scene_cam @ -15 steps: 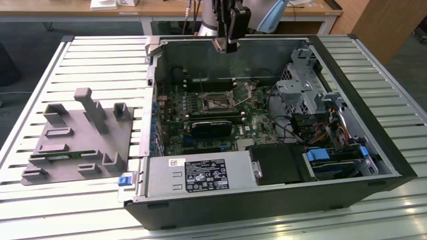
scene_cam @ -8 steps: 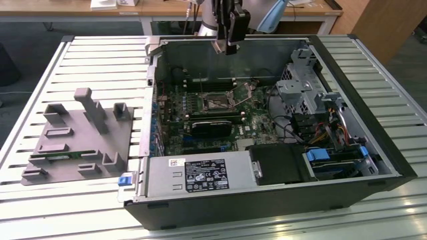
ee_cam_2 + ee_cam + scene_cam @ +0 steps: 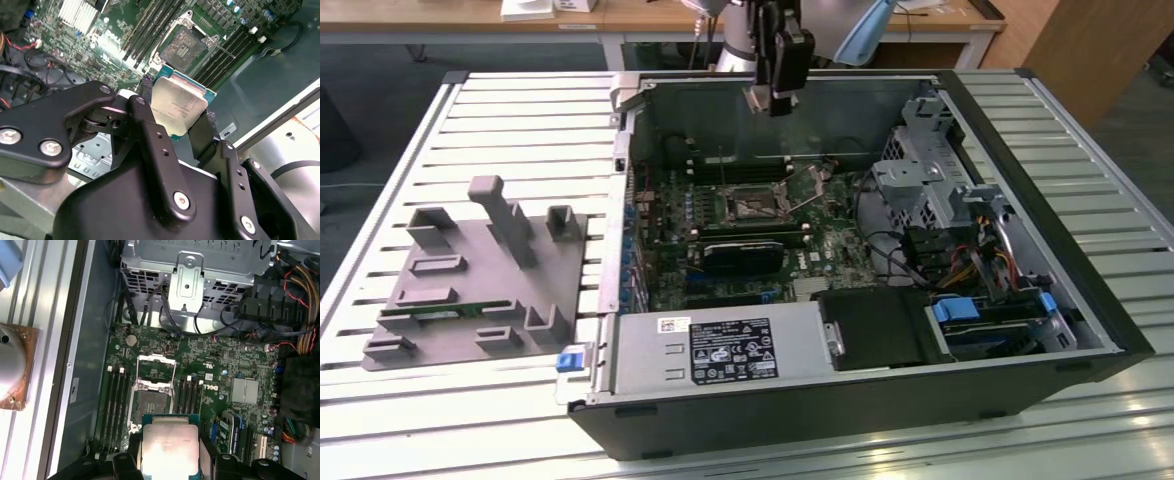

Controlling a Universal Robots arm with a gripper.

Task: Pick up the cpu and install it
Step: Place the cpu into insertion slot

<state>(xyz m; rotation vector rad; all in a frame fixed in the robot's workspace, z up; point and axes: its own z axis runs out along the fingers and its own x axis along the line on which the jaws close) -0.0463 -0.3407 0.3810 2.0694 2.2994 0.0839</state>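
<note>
The cpu (image 3: 176,105), a flat square chip with a silver top and a teal-green edge, is clamped between my gripper's black fingers (image 3: 144,89). My gripper (image 3: 774,97) hangs shut on it above the far side of the open computer case (image 3: 1067,330). Below it on the green motherboard lies the cpu socket (image 3: 754,205) with its metal frame lifted open. In both wrist views the socket (image 3: 149,392) (image 3: 186,47) sits a short way beyond the held cpu (image 3: 168,445), with clear air between them.
Memory slots (image 3: 114,400) flank the socket. A black module (image 3: 740,255) lies in front of it, a metal drive cage (image 3: 927,170) and cables stand at the exterior view's right, and a power supply (image 3: 720,350) is nearest. A grey fixture (image 3: 480,280) with a green stick (image 3: 447,312) sits on the slatted table.
</note>
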